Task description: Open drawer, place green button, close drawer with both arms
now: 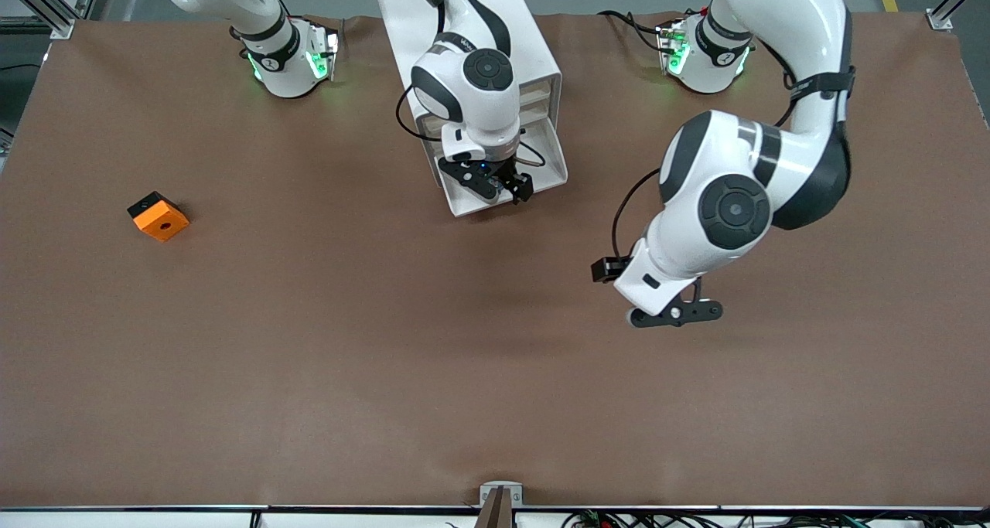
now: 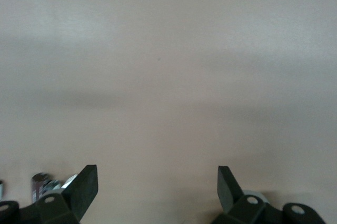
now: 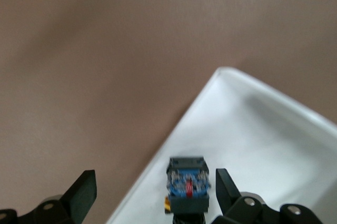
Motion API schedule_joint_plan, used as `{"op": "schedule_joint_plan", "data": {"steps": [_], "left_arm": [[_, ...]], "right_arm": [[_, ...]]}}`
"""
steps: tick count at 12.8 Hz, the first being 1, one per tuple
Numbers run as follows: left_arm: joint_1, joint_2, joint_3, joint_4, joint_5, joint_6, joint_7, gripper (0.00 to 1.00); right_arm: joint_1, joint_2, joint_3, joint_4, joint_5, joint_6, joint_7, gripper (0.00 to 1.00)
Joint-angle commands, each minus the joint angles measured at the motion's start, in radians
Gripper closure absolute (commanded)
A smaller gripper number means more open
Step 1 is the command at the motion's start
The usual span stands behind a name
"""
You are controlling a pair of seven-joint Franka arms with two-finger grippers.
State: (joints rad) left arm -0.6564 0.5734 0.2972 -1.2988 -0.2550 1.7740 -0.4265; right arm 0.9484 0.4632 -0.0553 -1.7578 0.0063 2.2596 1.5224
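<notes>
The white cabinet point(image 1: 472, 41) stands between the arms' bases, with one drawer point(image 1: 551, 155) pulled out toward the front camera. My right gripper point(image 1: 499, 184) hangs over that open drawer point(image 3: 263, 140), fingers spread wide. The button point(image 3: 188, 184), blue-grey and black, shows blurred between those fingers, close beside one of them and well apart from the other, over the drawer's white floor. I cannot tell whether it rests on the floor. The front view hides it under the right hand. My left gripper point(image 1: 677, 311) point(image 2: 158, 179) is open and empty, high over bare brown table toward the left arm's end.
An orange block with a hole point(image 1: 158, 216) lies on the table toward the right arm's end. A small metal bracket point(image 1: 500, 493) sits at the table's edge nearest the front camera.
</notes>
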Motion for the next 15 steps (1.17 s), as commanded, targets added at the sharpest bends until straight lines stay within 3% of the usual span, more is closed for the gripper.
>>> {"op": "schedule_joint_plan", "data": {"steps": [1,4,8,15], "left_arm": [[-0.005,-0.064,-0.047,-0.164,0.011,0.141,0.003,0.0],[-0.005,-0.072,-0.099,-0.259,0.007,0.274,-0.024,0.0],[-0.009,-0.017,-0.164,-0.278,0.006,0.335,-0.15,0.0],[-0.098,0.013,-0.178,-0.381,0.006,0.375,-0.262,0.0]], "right_arm": [[-0.078,-0.017,0.008,0.05,-0.016,-0.081,-0.115,0.0],[-0.187,-0.04,0.006,0.136,-0.022,-0.225,-0.265,0.0],[-0.365,-0.096,0.006,0.207,-0.022,-0.383,-0.57,0.0],[-0.742,-0.19,0.006,0.314,-0.019,-0.682,-1.287,0.0]]}}
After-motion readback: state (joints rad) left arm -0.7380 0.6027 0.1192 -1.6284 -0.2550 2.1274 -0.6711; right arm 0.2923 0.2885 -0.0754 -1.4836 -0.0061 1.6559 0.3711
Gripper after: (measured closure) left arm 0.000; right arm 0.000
